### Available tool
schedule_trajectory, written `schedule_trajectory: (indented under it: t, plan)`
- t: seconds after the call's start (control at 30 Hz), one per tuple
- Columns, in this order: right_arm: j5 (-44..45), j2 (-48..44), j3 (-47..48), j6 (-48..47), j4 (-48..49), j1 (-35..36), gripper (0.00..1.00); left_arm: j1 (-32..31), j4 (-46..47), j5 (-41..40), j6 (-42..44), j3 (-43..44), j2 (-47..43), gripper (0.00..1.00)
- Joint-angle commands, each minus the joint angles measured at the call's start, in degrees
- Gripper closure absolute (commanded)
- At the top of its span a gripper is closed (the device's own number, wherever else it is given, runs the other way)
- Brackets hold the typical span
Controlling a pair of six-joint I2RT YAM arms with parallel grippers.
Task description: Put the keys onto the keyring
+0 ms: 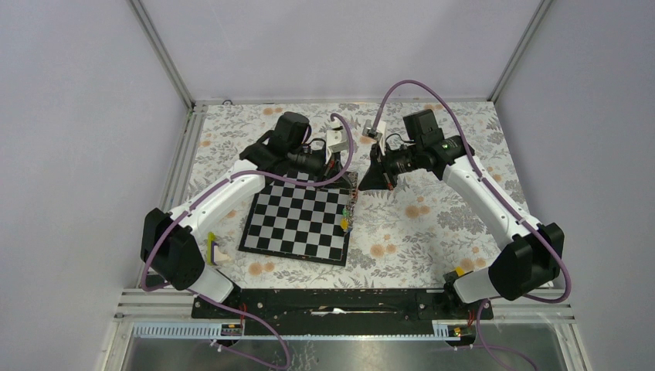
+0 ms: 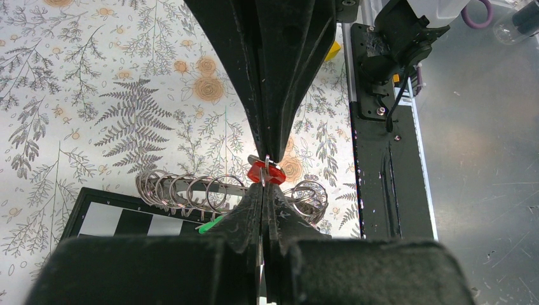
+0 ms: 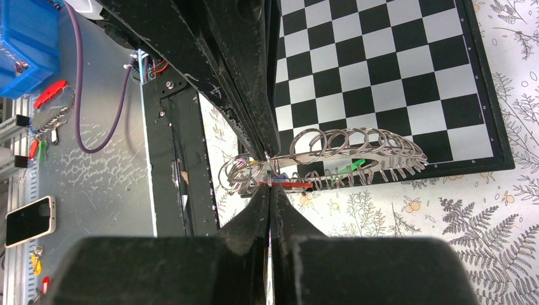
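The left claw (image 2: 262, 194) is squeezing shut on the big flat grey metal keyring (image 3: 330, 154), holding it over the right edge of the black and white chessboard (image 1: 297, 220). The right claw (image 3: 270, 190) is pinching shut on the tiny metal key with the red plastic tag (image 2: 267, 173), right against the ring. The key could be slipping or twisting away, since the pinch is so small, and the blue plastic box (image 3: 22, 44) is sitting far off, hiding what is inside.

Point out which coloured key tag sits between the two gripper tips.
The red tag, right where the shut tips meet. The green tag pokes out to one side, beside the left gripper.
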Motion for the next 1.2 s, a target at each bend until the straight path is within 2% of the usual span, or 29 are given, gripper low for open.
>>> schedule_trajectory:
  t: [0.0,0.87,1.17]
  plan:
    - [-2.22,0.33,0.98,1.08,1.53,-0.53,1.00,-0.44,1.66,0.32,1.00,1.78,-0.86,1.00]
    - [-2.43,-0.49,-0.60,1.02,1.99,-0.73,1.00,-0.81,1.62,-0.09,1.08,1.44,-0.69,1.00]
    - [-5.07,-0.75,-0.59,0.58,1.49,-0.85,1.00,-0.81,1.66,-0.23,0.98,1.49,-0.51,1.00]
